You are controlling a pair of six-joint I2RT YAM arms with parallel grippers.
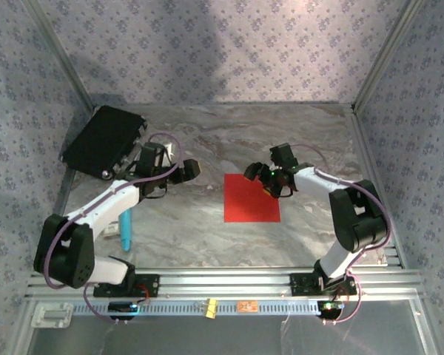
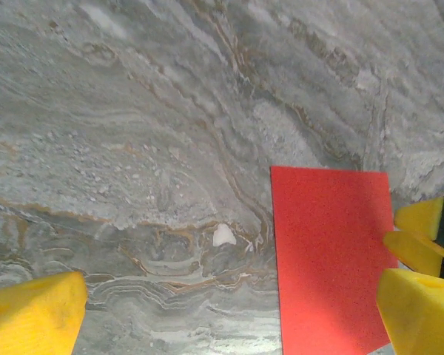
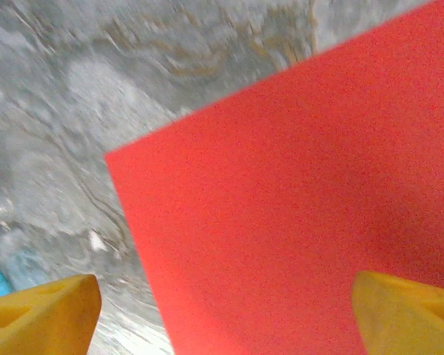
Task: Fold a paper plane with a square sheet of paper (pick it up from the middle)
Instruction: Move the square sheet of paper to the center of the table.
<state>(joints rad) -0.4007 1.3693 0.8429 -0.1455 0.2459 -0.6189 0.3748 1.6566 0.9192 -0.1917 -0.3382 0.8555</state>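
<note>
The square sheet of paper lies flat on the marble desk, at the centre of the top view. The right end effector hangs over its upper edge near the right corner, fingers spread wide and gripping nothing. The left end effector, fully open and empty, sits left of the sheet, apart from it.
</note>
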